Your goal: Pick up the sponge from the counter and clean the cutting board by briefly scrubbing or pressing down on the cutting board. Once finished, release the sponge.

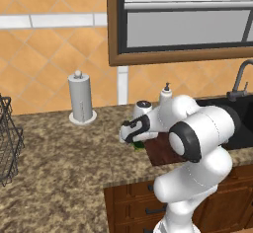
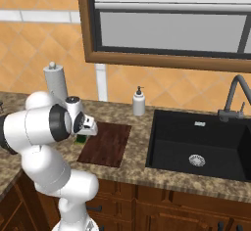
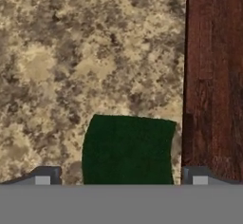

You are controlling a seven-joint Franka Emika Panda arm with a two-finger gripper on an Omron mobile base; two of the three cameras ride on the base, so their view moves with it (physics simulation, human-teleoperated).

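— What stands at the far left?

— A black wire rack (image 1: pixel 9 138) on the counter (image 1: pixel 59 168), then a paper towel holder (image 1: pixel 81 98) by the tiled wall.

— And the sponge?

— It lies flat on the counter, green (image 3: pixel 128 149), just beside the left edge of the cutting board (image 3: pixel 213 80); whether they touch I cannot tell.

— Where is the gripper?

— The gripper (image 3: pixel 121 176) hangs right over the sponge, jaws spread wide, one fingertip (image 3: pixel 45 176) on each side, not pinching it.

— Further right?

— A soap bottle (image 2: pixel 139 101) behind the board, then the black sink (image 2: pixel 196 147) and its faucet (image 2: pixel 235 98).
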